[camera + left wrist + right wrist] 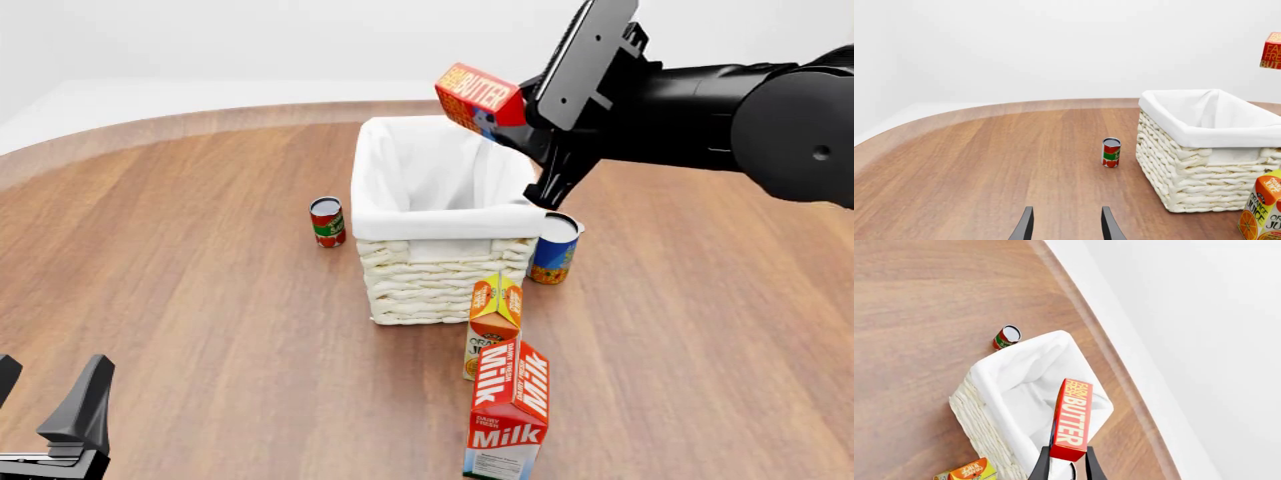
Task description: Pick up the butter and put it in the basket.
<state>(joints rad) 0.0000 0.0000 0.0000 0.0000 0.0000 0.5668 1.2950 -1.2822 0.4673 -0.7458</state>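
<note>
Looking along the left gripper (1067,225) in its wrist view, its two dark fingers stand apart with bare table (987,160) between them. Ahead stands a small red and green can (1111,152), and beside that the basket (1201,175), cream wicker with white cloth folded over its rim. A corner of the butter (1272,50) shows at the picture's edge, in the air above the basket. An orange juice carton (1262,210) shows at the near corner.

Front view: the butter (478,98) is a small flat red box with yellow lettering, tilted, held in the air above the far right corner of the basket (434,270), touching nothing else. The right gripper (514,118) is clamped on its end; the black right arm (721,100) reaches in from the right, high over the table, the wrist angled down toward the basket. The left gripper (47,400) sits low at the near left corner, fingers apart, well away from the basket. The red can (327,221) is left of the basket, a second can (554,248) just right of it. The juice carton (493,325) and a milk carton (509,410) stand in front.

Right wrist view: the butter (1072,417) reads "BUTTER" in white on red with a yellow patch at its far end. The right gripper (1067,462) fingers grip its near end from both sides. Below it lies the open white-lined basket (981,405).
</note>
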